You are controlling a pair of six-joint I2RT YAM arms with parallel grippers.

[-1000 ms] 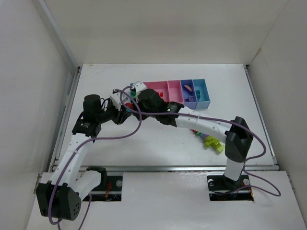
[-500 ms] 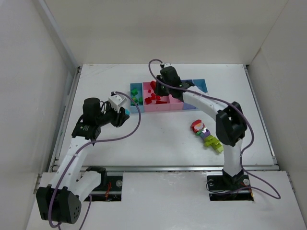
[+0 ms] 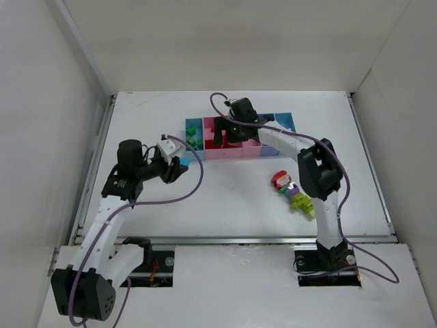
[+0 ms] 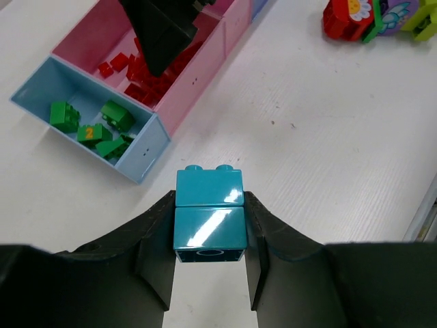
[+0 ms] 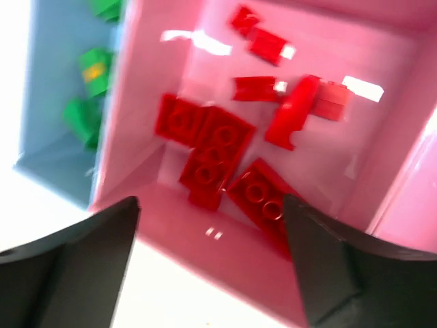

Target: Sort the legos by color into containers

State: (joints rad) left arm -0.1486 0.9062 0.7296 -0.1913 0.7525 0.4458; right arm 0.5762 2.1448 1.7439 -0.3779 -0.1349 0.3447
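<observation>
My left gripper (image 4: 209,236) is shut on a teal lego (image 4: 209,213) of two stacked bricks, held above the bare table in front of the containers (image 3: 232,153). In the top view that gripper (image 3: 179,165) is left of and nearer than the bins. My right gripper (image 5: 212,232) is open, with nothing between its fingers, over the front of the wide pink bin (image 5: 225,256). That bin holds several red legos (image 5: 208,147). Green legos (image 4: 95,126) lie in the light blue end bin (image 4: 145,156). In the top view the right gripper (image 3: 222,132) hides part of the pink bin.
A loose cluster of red, purple and lime legos (image 3: 295,191) lies on the table to the right of centre, also at the top right of the left wrist view. The right arm (image 3: 287,143) arches over the right-hand bins. White walls enclose the table.
The right arm swung from in front of the left gripper to over the pink bin, and its jaws have just opened wide. The left gripper barely moved and keeps its teal lego.
</observation>
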